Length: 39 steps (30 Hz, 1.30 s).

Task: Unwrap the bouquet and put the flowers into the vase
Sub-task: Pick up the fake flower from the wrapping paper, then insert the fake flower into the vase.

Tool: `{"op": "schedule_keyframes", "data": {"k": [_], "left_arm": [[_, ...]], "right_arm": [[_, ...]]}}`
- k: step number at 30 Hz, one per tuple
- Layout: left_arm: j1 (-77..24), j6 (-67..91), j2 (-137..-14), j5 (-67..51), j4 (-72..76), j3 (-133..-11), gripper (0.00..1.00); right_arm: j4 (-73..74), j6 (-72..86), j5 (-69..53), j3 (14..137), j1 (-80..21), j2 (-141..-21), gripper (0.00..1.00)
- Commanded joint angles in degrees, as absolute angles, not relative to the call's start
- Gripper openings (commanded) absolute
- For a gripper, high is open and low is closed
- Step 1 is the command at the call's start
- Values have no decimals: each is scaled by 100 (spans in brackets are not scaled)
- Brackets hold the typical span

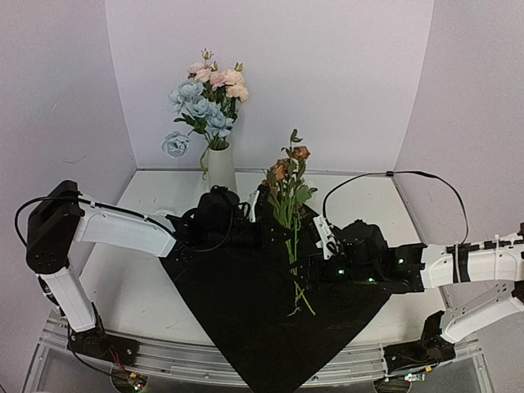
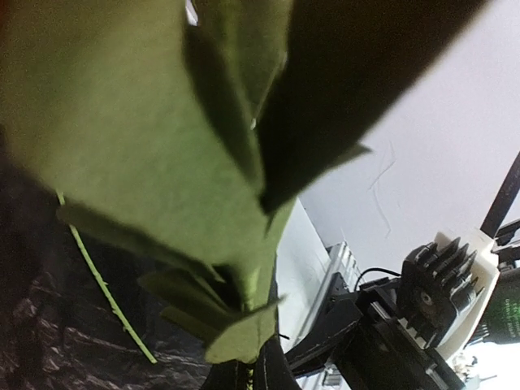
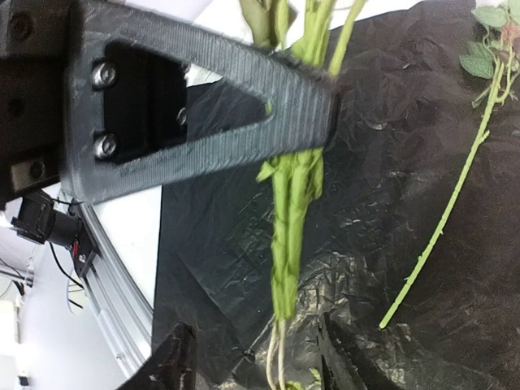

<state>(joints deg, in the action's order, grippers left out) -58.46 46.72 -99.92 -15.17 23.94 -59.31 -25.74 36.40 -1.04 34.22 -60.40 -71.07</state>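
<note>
The white vase [image 1: 221, 169] stands at the back with blue and pink flowers [image 1: 209, 98] in it. A bunch of rust flowers [image 1: 288, 182] stands upright over the black wrapping sheet [image 1: 246, 319]. My left gripper [image 1: 274, 232] is shut on its green stems [image 3: 294, 203], with leaves [image 2: 146, 138] filling the left wrist view above the left gripper [image 2: 248, 375]. Its grey finger [image 3: 203, 122] presses the stems from the side. Lower down, my right gripper [image 1: 318, 262] is open, and the stem ends hang free between the fingers of the right gripper [image 3: 256, 357].
A loose green stem [image 3: 443, 227] lies on the crinkled black sheet beside the held bunch, and shows as a loose stem [image 1: 301, 299] from above. The sheet covers the table's middle down to the front rail [image 1: 188, 360]. White walls close in the back and sides.
</note>
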Motion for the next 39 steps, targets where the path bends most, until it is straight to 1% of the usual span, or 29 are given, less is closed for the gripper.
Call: {"op": "schedule_keyframes", "data": {"k": [1,5,8,12,14,19,23,25,27,32,34,39], "left_arm": [[-5827,3973,-9546,-960,2532,-6013,0],[-5827,3102,-9232,-392,2508,-5914,0],[-5827,2152,-8963,-62,2506,-5914,0],[-5827,877,-8691,859,2513,-5981,0],[-5828,291,-8659,1356,2507,-6092,0],[-5826,-1563,-8695,2075,2513,-6590,0],[-5792,-2957,-8855,2119,2507,-7004,0],[-5683,-3370,-8963,2156,2499,-7249,0],[-5449,-3469,-9028,2019,2469,-7495,0],[-4579,-2956,-9057,968,2412,-7869,0],[-4377,-2978,-9118,679,2402,-7991,0],[-4171,-3596,-9433,541,2399,-8353,0]], "right_arm": [[-2737,3577,-100,3351,-6036,-6933,59],[-2737,3560,-19,3317,-6039,-6835,60],[-2735,3555,0,3284,-6042,-6769,60],[-2731,3526,208,3254,-6033,-6666,60],[-2732,3494,258,3233,-6037,-6618,60],[-2710,3405,370,3232,-6030,-6534,60],[-2650,3297,412,3332,-6036,-6539,60],[-2600,3248,439,3391,-6039,-6547,60],[-2556,3212,463,3429,-6034,-6548,60],[-2502,3191,500,3476,-6033,-6536,60],[-2488,3190,501,3488,-6033,-6523,60],[-2465,3179,518,3520,-6032,-6534,60]]}}
